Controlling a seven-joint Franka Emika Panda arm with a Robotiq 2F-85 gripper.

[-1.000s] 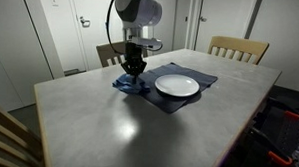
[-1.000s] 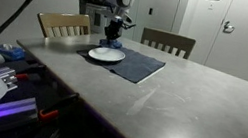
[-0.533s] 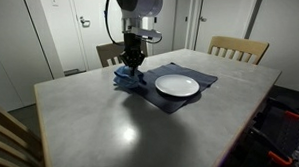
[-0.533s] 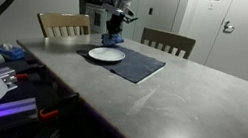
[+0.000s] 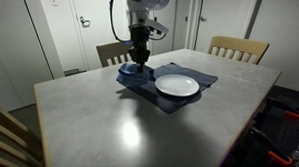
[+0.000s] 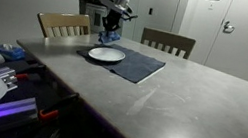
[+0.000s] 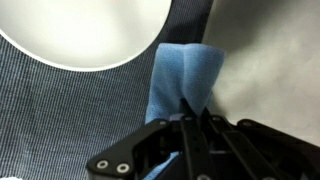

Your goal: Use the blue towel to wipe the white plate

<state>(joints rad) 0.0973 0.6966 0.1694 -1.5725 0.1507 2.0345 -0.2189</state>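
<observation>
The white plate (image 5: pixel 178 86) lies on a dark placemat (image 5: pixel 162 99) on the grey table; it also shows in an exterior view (image 6: pixel 106 54) and at the top left of the wrist view (image 7: pixel 80 30). My gripper (image 5: pixel 139 60) is shut on the blue towel (image 5: pixel 128 68) and holds it lifted above the placemat's edge, just beside the plate. In the wrist view the towel (image 7: pixel 185 75) hangs folded from between the shut fingers (image 7: pixel 186 130), over the placemat (image 7: pixel 60 120) and the bare table. In an exterior view the gripper (image 6: pixel 112 23) hangs beyond the plate's far side.
Two wooden chairs (image 5: pixel 238 48) (image 5: pixel 109 53) stand at the table's far side. A third chair back (image 5: pixel 6 134) shows at the near left corner. The table edge (image 5: pixel 256 115) drops off near equipment with cables.
My gripper has risen with the blue towel, lifting it off the table, and shifted slightly toward the plate.
</observation>
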